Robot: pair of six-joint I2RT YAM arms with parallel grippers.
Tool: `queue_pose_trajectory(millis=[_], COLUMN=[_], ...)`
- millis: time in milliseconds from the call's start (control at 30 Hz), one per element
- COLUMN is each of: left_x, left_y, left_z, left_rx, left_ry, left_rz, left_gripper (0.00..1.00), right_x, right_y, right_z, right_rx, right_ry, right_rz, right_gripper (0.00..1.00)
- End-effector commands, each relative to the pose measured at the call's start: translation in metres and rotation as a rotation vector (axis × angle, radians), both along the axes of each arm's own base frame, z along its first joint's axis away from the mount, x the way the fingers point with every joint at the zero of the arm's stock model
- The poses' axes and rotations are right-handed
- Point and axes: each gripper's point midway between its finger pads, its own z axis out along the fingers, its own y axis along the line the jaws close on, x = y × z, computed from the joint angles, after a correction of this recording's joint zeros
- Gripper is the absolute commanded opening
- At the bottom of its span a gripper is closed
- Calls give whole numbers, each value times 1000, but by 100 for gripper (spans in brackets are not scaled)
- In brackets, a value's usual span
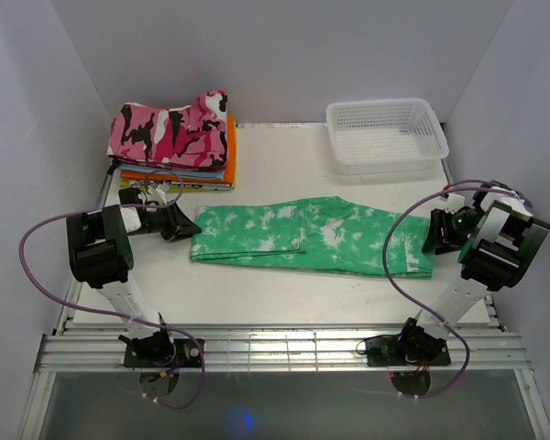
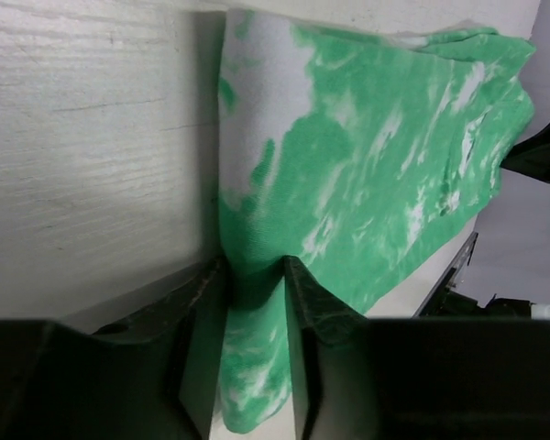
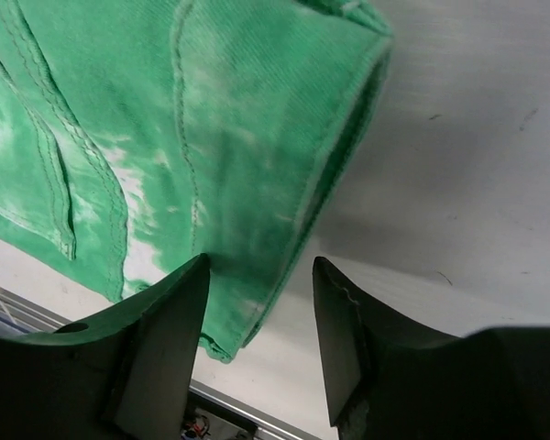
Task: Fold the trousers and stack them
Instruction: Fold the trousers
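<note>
Trousers (image 1: 312,236) lie flat on the worktop (image 1: 284,165) as one long mint-green band blotched with white, running left to right between the two arms.

At the trousers' left end the left fingers (image 2: 202,316) sit low on the worktop, one on each side of the near corner. The gap between them is narrow and the cloth fills it, rising in a small ridge, and they are still closing on the fabric.

At the trousers' right end the right fingers (image 3: 165,316) stand a fair way apart. The stitched corner of the cloth reaches only partway into the gap, close against one finger. Bare worktop shows between the cloth and the other finger, so nothing is gripped there.

Beyond the trousers' right half, at the far edge, stands a white mesh basket (image 1: 385,158). Beyond their left end is a pile of folded clothes (image 1: 227,151), orange among them, with a pink, black and white camouflage garment (image 1: 170,133) on top. The pile and the basket are both well apart from the trousers.
</note>
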Motion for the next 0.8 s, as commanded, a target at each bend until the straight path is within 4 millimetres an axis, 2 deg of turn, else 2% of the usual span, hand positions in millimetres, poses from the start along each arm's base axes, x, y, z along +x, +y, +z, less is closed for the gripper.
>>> queue_pose_trajectory(millis=[0,33,100,167,200,267,300,333,367,400,433,467,600,633,700,733,767], left_x=[-6,-4,-2,-3,-1,-4,-5,-4,-11,-7,-8,-9,-9,-1,-1,5,6], left_y=[-1,-1,1,5,11,18,23,30,30,35,36,36,39,37,31,24,19], left_z=[-21,-20,-11,-2,10,25,34,50,57,71,81,98,143,163,174,190,197], left_rx=[24,26,38,62,82,103,105,120,127,154,174,197,238,232,212,200,191], left_ry=[51,49,35,19,-13,-28,-41,-77,-68,-116,-137,-183,-210,-237,-213,-239,-247], left_rz=[13,15,13,-3,3,5,11,22,6,-12,-23,-32,-18,-20,-27,-36,-44], left_gripper=[40,32,24,8,1,0,0,0,0,0,0,0,0,0,0,0,0], right_x=[4,3,5,6,8,11,10,10,10,12,7,6,2,4,3,5,5], right_y=[11,13,16,19,24,32,42,47,53,63,70,76,107,111,122,125,130], right_z=[3,4,5,9,12,20,22,28,30,32,31,31,25,22,19,16,15], right_rx=[18,20,20,25,40,57,100,108,123,144,153,161,204,210,243,251,262], right_ry=[-27,-27,-34,-47,-60,-98,-115,-139,-150,-171,-173,-172,-165,-167,-151,-151,-145], right_rz=[13,16,32,45,58,75,79,81,83,100,110,114,169,171,171,171,180], right_gripper=[54,51,46,42,38,35,31,28,25,22,14,12,8,8,8,8,8])
